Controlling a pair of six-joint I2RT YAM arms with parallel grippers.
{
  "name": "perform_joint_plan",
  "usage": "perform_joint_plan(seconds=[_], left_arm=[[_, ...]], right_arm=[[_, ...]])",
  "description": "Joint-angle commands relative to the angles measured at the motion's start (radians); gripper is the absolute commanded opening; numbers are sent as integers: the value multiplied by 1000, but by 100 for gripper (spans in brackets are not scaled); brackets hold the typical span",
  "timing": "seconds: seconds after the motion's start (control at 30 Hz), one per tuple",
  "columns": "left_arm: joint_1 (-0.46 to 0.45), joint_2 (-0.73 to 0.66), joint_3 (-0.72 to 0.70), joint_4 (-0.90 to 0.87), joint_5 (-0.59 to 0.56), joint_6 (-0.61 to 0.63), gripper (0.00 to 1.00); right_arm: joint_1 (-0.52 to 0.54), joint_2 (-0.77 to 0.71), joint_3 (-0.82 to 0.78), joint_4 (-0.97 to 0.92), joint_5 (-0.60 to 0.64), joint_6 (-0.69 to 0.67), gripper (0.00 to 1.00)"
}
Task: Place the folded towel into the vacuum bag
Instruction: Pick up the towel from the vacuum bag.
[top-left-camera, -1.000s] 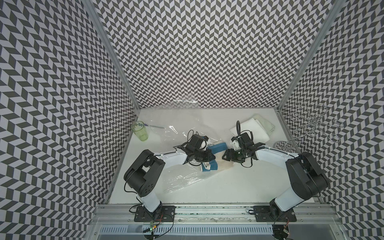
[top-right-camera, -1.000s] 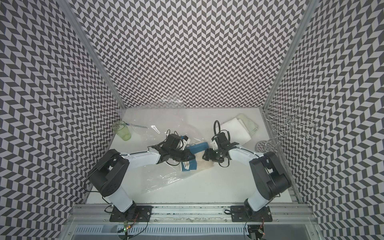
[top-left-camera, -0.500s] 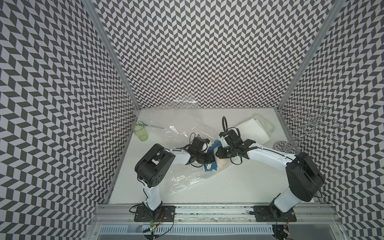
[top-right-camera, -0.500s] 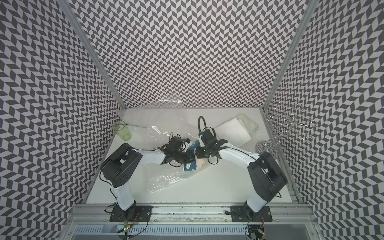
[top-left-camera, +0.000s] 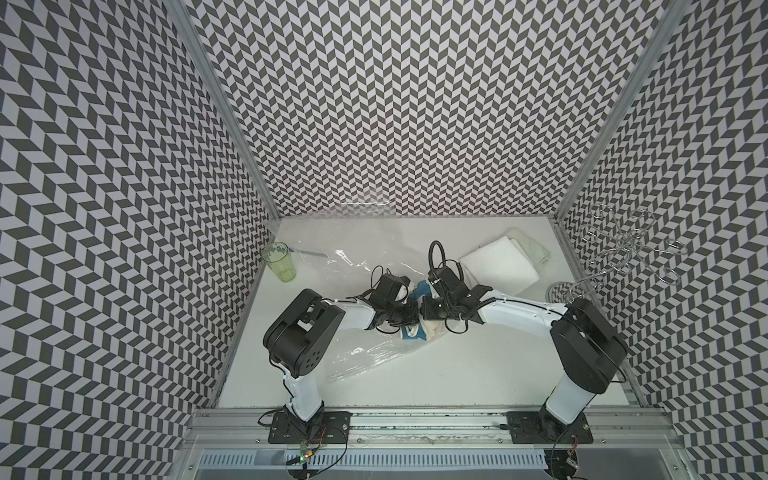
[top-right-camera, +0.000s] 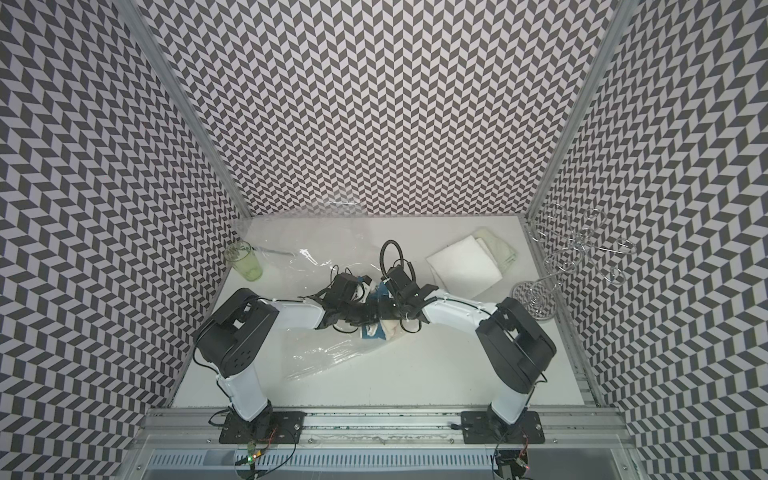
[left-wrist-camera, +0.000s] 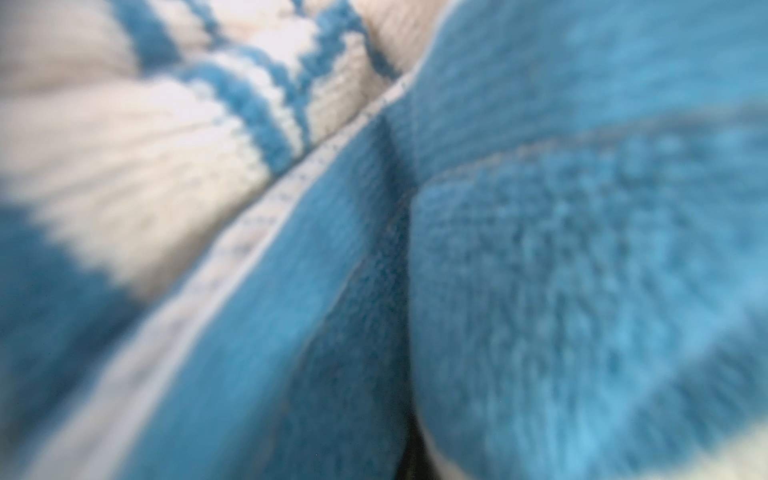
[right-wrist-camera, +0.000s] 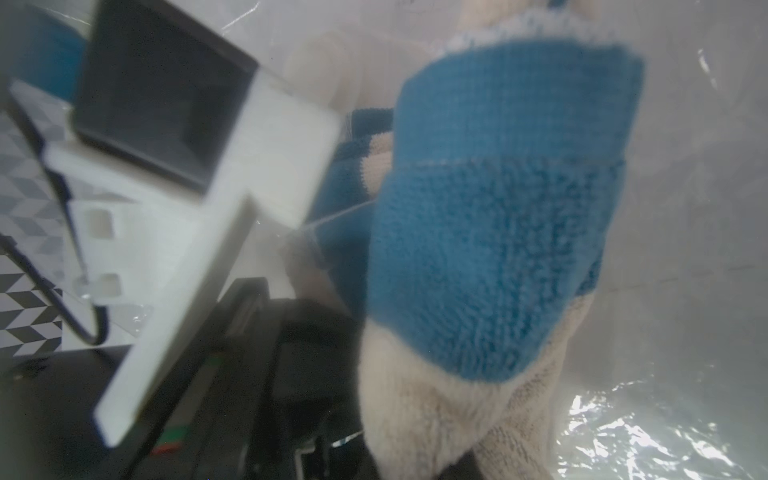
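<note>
A robotics lab test cell: chevron-patterned panels enclose a white desk on three sides, with the left arm and right arm bolted to an aluminium rail.

- folded towel: blue and cream, with narrow blue-and-white stripes
- vacuum bag: clear, white glints
- tumbler, far left: translucent green
- square cloth, far right: white
- second cloth, partly under it: pale green
- wire stand: silver
- walls: black-and-white chevron
- table: white
- robot arms: white links, black joints
</note>
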Motion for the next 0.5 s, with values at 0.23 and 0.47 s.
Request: perform_joint_plan(seconds=[0.23,0.47], left_arm=[[40,-248,-51,-153,6,43,15],[55,-189,-107,-57,9,13,15]], right_arm=[[-27,74,-81,-51,45,4,11],[-22,-19,-59,-54,-7,-20,13]])
